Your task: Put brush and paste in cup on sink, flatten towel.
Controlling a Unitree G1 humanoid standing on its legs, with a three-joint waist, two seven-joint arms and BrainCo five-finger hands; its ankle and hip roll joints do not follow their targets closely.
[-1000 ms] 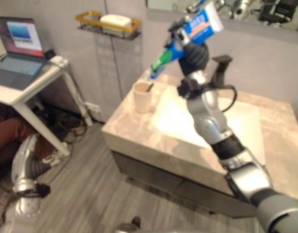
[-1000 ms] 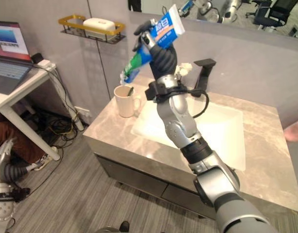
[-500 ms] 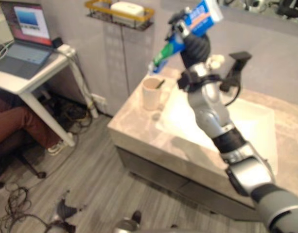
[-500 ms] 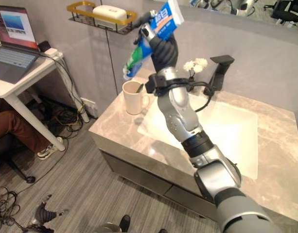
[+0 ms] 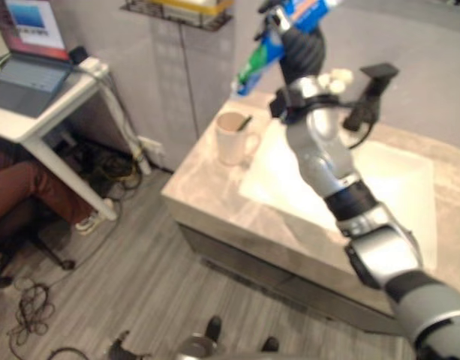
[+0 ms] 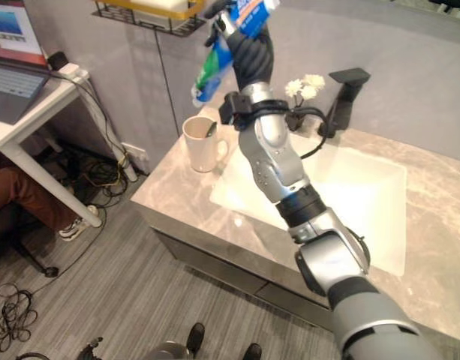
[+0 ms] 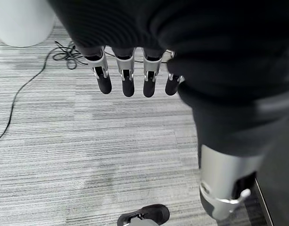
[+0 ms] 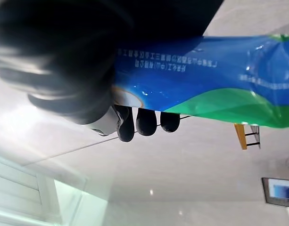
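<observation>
Right hand (image 6: 248,56) raised high above the back left corner of the counter (image 6: 177,191), fingers (image 8: 145,121) curled tight round the paste (image 6: 214,67), a blue and green tube. Tube tilted, cap end pointing down and toward the robot's left, hanging above the cup (image 6: 199,144) but well apart from it, tail end up past the top of the head views. Cup upright on the counter, just left of the basin (image 6: 357,191), handle turned toward the basin. Dark handle of the brush (image 6: 211,130) leaning inside the cup against its rim. Small white flowers (image 6: 305,85) just behind the wrist, near the black tap (image 6: 342,97) at the back of the basin. Wire shelf (image 6: 143,15) with a yellow rim on the wall above and left of the cup. Left of the counter, a white desk (image 5: 34,124) carrying an open laptop (image 5: 23,52), a person's leg (image 5: 23,199) in brown trousers beneath it. Left hand (image 7: 130,75) hanging over grey striped floor (image 7: 87,155), fingers straight and relaxed, holding nothing.
</observation>
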